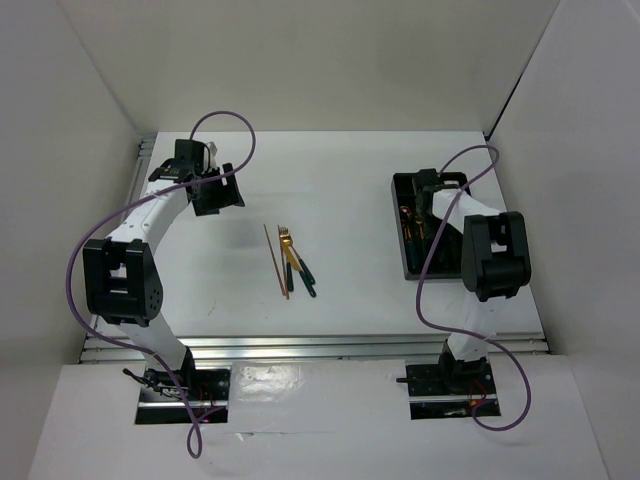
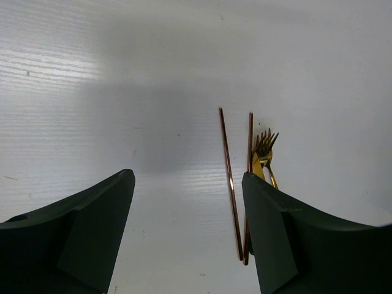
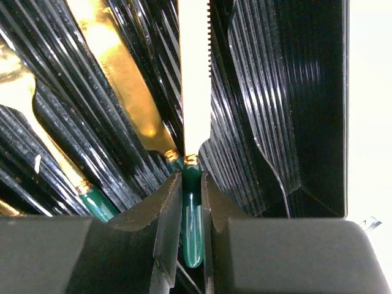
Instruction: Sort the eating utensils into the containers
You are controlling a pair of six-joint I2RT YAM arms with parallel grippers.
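My right gripper [image 3: 192, 184] is shut on the teal-green handle [image 3: 192, 236] of a gold utensil with a serrated blade [image 3: 195, 73]. It holds the utensil inside the black ribbed tray [image 3: 275, 92], with the blade lying along a compartment. Three more gold utensils [image 3: 122, 67] lie in the tray to its left. My left gripper [image 2: 188, 174] is open and empty above the table. Two brown chopsticks [image 2: 229, 177] lie just inside its right finger, next to a gold fork [image 2: 264, 147]. In the top view the chopsticks [image 1: 276, 260] and forks [image 1: 290, 250] lie mid-table, and the tray [image 1: 400, 225] is at the right.
White walls enclose the table on the left, back and right. Purple cables loop over both arms. A metal rail runs along the table's near edge [image 1: 320, 345].
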